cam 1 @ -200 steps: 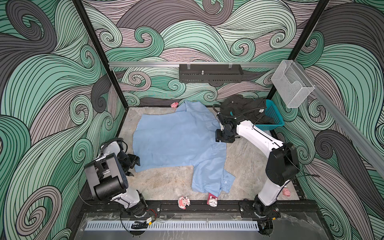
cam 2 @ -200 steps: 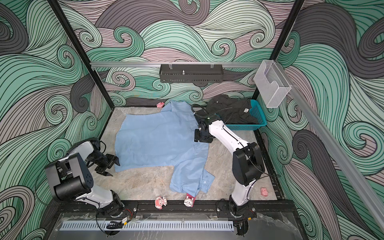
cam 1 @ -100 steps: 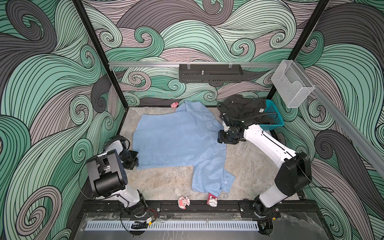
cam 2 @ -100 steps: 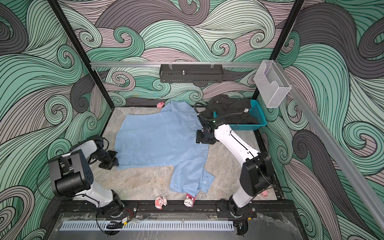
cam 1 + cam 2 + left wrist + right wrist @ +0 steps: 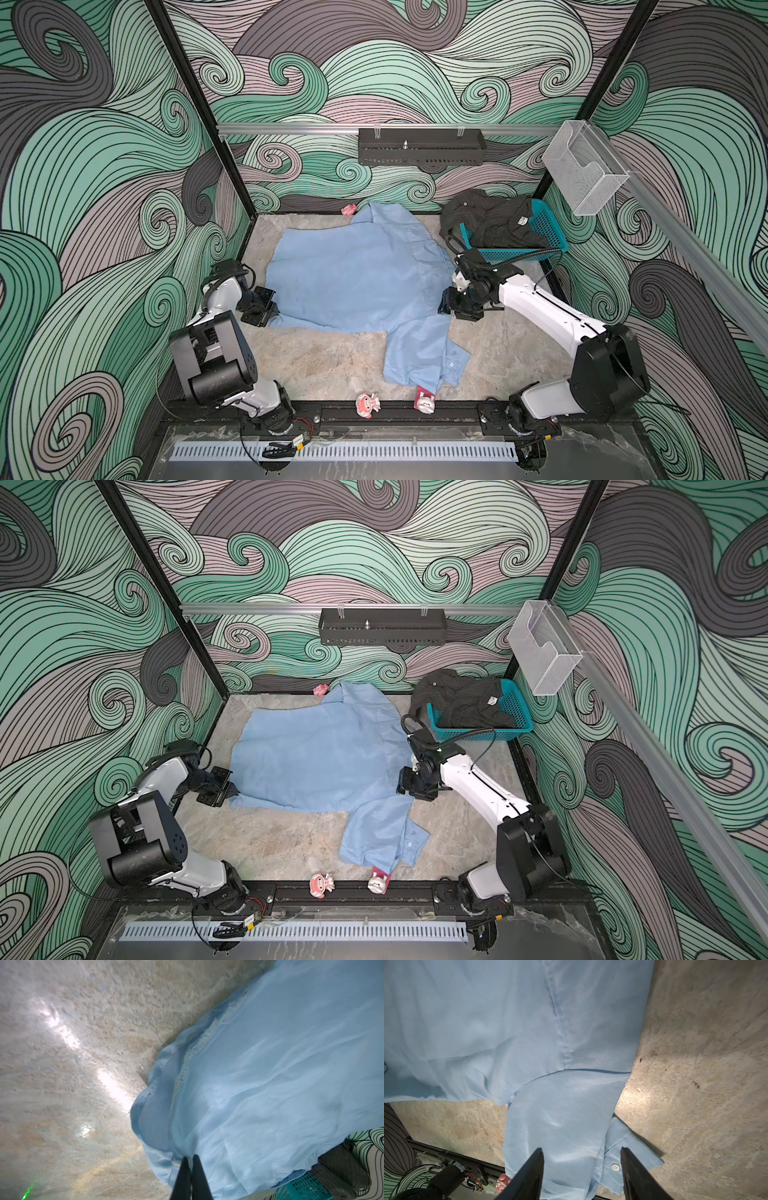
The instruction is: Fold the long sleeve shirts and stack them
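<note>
The left end effector (image 5: pixel 190 1160), open a moment ago, now pinches the light blue shirt (image 5: pixel 357 282) by its lower-left hem on the surface (image 5: pixel 324 361), right end effector (image 5: pixel 581 1153) spread wide above the sleeve, so folding can likely start, with the dark shirt (image 5: pixel 494 220) in the upper-right teal basket (image 5: pixel 546 235).

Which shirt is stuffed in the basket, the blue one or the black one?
The black shirt. It sits bunched up in the teal basket, while the light blue shirt lies spread out on the table.

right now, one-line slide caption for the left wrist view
Left gripper pinching the edge of the light blue shirt on the mottled tabletop.
</note>
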You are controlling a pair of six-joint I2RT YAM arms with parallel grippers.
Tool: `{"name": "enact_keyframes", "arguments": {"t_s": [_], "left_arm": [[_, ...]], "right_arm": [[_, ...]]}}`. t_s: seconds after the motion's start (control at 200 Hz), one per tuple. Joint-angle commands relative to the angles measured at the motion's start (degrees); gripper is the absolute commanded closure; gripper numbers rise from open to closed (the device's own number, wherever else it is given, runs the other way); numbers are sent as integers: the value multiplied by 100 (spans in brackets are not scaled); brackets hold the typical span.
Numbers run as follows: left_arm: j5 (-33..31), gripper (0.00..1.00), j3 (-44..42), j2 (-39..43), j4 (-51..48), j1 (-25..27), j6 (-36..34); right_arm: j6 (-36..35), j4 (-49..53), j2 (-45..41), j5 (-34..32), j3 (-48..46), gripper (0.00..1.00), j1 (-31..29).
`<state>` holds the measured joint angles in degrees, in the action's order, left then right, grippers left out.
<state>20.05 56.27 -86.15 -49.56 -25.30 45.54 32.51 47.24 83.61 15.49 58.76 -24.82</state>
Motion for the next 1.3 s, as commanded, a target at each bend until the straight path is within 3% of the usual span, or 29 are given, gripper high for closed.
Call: {"name": "enact_keyframes", "arguments": {"t_s": [0.0,0.22,0.4,0.52,0.645,0.971,1.296], "left_arm": [[142,100,123,72,-310,16,-182],[279,100,134,28,-295,21,-238],[289,100,222,48,-357,19,-308],[297,100,301,87,-403,17,-343],[273,100,421,113,-465,19,-379],[301,100,1197,-234,-616,20,-335],[475,100,1915,-986,-515,27,-266]], "right_arm": [[334,-424,137,431,-250,40,3],[517,-700,636,438,-600,43,-58],[598,-904,946,409,-800,52,-76],[599,-1116,916,536,-810,70,-101],[469,-1067,791,605,-621,100,-128],[426,-255,77,691,274,100,-1],[570,-155,392,1015,1017,100,230]]}}
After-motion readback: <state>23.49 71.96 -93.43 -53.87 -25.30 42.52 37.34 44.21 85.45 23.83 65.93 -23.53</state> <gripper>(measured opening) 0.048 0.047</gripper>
